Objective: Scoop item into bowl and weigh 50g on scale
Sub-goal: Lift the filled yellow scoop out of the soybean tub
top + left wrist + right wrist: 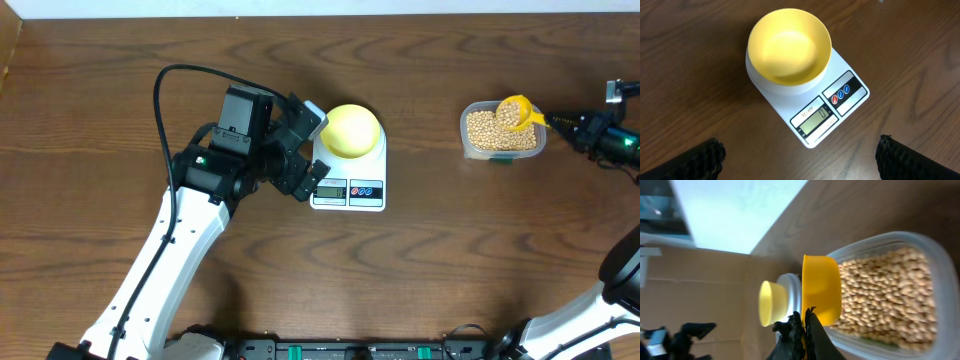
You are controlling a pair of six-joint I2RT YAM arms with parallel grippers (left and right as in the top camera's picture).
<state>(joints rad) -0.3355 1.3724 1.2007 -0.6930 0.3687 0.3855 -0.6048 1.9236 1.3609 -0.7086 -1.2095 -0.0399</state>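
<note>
**Scoop above the beans, bowl waiting empty on the scale**

Overhead: my right gripper (562, 122) is clenched on the handle of the yellow scoop (515, 112), which is held above the far corner of the clear tub (472, 148) of beans (488, 128). There are beans in the scoop's cup. The bowl (352, 130) stands on the scale (372, 172), well apart from the tub across bare table (120, 60). My left gripper (318, 148) hangs wide open just beside the scale's left edge, holding nothing.

Left wrist: the bowl is empty and the display (816, 120) appears to read zero. My fingertips (700, 159) stand far apart, clear of the scale.

Right wrist: my jaws are pinched shut under the scoop, which is held above the heap of beans. The bowl shows small beyond it.

My worries: the carry is long, and any roll of my wrist would scatter beans on the table. My left gripper sits close enough that a small drift could press the scale and spoil the reading. And one heaped scoop tipped at once could overshoot the target — better to pour slowly.
</note>
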